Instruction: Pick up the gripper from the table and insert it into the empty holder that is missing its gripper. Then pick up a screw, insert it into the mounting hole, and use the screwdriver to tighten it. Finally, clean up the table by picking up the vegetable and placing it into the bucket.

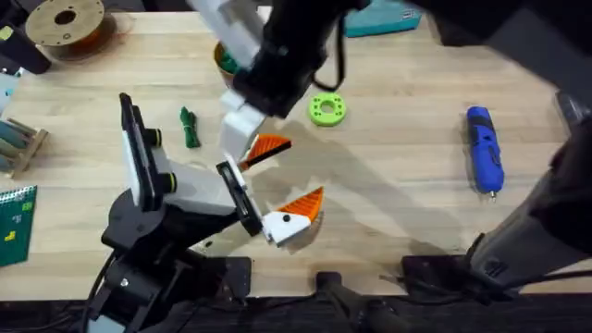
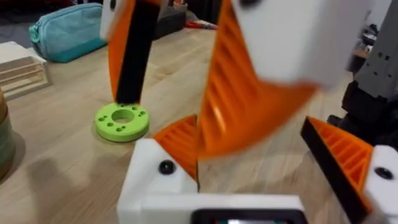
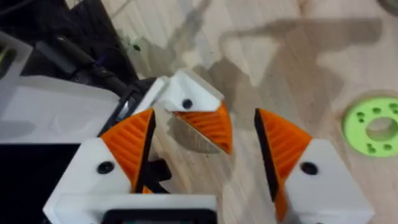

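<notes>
Right tool (image 3: 204, 118): jaws wide, reaching down from above and straddling the orange gripper (image 3: 210, 129). A gap shows on one side, so it seems to hold nothing.
Left tool (image 2: 249, 134): jaws wide and holding nothing. One of the right tool's ribbed fingers hangs between them.
Gripper: not loose on the worktop (image 1: 407, 213). It sits against the white holder (image 3: 186, 99), near the front edge and left of centre.
Step one: looks done or nearly done, since the wedge appears seated in the holder.
Screw: a dark dot shows on the holder's face, but I cannot tell whether it is a screw or a bare hole. No loose screw can be made out.
Screwdriver (image 1: 484, 148): lies flat towards the right edge, well apart from both tools, so tightening looks not yet begun.
Vegetable (image 1: 190, 128): lies on the worktop left of centre, so the clean-up is still to do.
Bucket (image 1: 225, 60): by the far edge, mostly covered by the right arm, with a sliver of rim showing.
Hard to read: the right arm is large and blurred in the overhead view, and how fully the wedge is seated cannot be judged.
Other: a green ring (image 1: 326, 109) lies just beyond the tools.
</notes>
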